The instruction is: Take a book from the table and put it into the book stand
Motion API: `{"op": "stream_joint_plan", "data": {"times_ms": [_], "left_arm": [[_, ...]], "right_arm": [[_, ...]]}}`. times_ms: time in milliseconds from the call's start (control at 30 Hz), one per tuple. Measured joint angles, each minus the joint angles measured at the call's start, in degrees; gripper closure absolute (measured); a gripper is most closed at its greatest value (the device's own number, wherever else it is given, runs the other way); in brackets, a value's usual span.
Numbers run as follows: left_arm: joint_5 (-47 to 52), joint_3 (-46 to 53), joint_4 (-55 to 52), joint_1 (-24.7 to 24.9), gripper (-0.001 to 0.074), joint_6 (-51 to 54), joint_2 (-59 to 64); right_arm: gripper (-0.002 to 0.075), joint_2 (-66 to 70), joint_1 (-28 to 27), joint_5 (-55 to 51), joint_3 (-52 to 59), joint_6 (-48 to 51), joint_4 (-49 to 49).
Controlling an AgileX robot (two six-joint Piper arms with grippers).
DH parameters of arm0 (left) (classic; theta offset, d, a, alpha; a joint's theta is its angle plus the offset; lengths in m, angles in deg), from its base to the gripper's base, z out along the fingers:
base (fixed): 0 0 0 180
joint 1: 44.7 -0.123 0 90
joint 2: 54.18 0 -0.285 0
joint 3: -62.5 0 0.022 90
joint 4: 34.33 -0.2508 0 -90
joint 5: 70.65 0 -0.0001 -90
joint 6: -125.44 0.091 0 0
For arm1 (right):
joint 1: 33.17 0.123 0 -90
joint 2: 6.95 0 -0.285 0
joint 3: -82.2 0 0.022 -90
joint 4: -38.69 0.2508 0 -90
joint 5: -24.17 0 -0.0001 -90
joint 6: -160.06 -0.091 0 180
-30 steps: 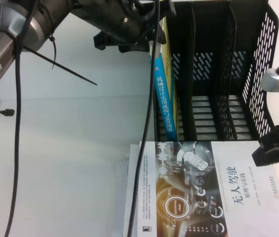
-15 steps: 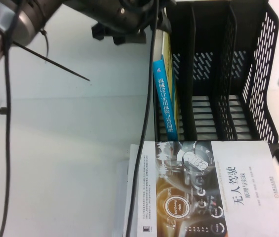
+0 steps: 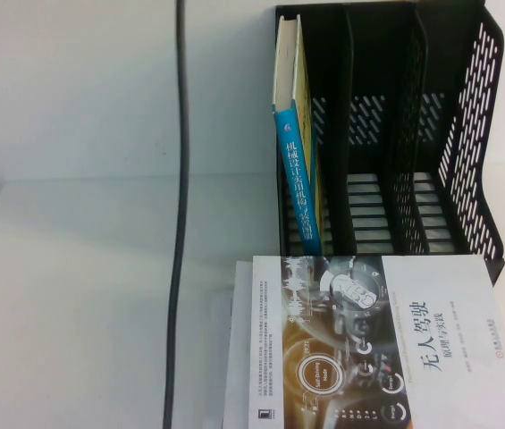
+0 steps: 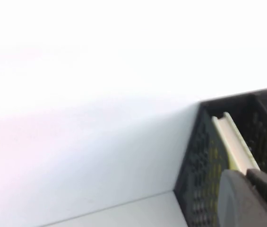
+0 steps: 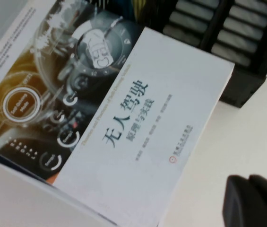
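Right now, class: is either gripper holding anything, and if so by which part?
Nothing is held. The book stands alone in the book stand; left gripper is nearby, right gripper above the table.

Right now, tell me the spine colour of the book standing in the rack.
Teal-blue, seen best in the high view: the book stands in the book stand's leftmost slot.

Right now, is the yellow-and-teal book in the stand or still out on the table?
In. The book stands upright in the book stand's leftmost slot, teal spine facing out. Neither gripper touches it; both are out of the high view.
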State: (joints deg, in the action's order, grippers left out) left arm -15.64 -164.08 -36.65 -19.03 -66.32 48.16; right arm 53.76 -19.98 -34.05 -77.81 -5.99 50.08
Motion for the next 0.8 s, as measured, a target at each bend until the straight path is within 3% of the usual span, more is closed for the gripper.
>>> {"op": "stream_joint_plan", "data": {"times_ms": [200,500,667,800], "left_arm": [[-11.56,16.62,2.32,2.05,0.0734,2.82,-11.59],[-44.22,61.13,3.02,10.11,0.0734,12.71,-31.32],[-54.66,74.68,2.32,10.34,0.0735,13.19,-34.49],[-58.97,79.45,2.32,10.34,0.0735,13.19,-34.85]], "right_arm": [[0.0728,-8.99,0.00,12.32,12.04,2.99,-0.93],[0.0728,-19.96,0.00,26.80,30.07,2.02,-1.93],[0.0728,-21.71,0.00,28.73,34.41,-2.15,-1.93],[0.0728,-21.76,0.00,28.61,34.81,-3.39,-1.93]]}}
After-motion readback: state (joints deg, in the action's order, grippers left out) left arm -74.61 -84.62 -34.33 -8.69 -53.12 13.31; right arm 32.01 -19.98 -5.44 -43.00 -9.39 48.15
